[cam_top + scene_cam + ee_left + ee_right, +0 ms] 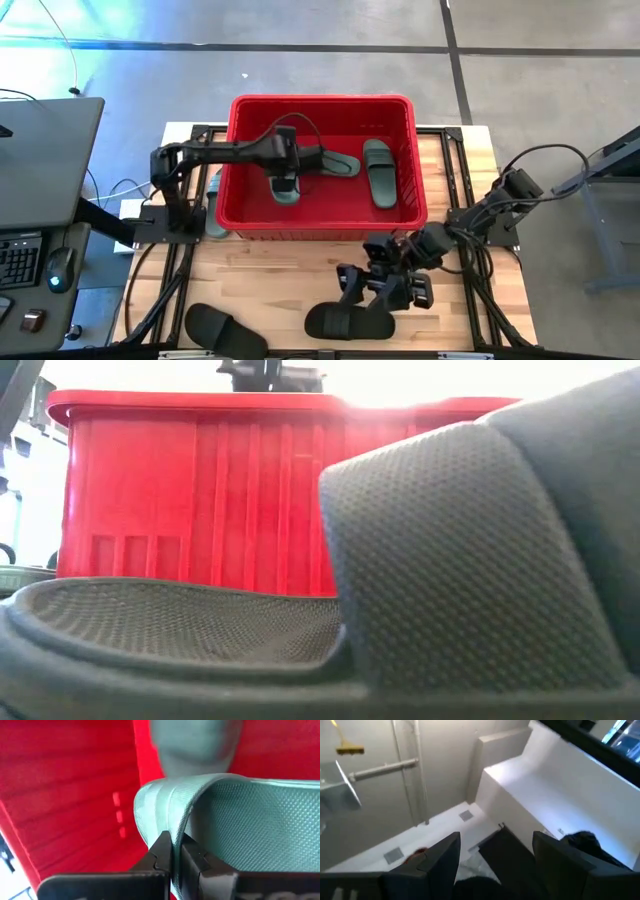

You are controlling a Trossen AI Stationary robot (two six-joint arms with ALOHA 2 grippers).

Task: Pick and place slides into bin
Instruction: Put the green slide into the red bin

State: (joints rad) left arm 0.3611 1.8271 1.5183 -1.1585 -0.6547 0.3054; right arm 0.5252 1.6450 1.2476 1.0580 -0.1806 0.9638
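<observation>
Inside the red bin [238, 160], the left gripper [172, 851] is clamped on a green slide's [240, 820] strap; beside the bin, the right gripper [495, 855] holds its fingers apart high above a black slide [345, 321].

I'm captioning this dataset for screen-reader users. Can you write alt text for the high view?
Seen from above, the left gripper holds a green sandal by its strap inside a red crate, where two more green sandals lie. The right gripper is high over a black sandal at the wooden table's near edge; another black sandal lies to its left.
</observation>
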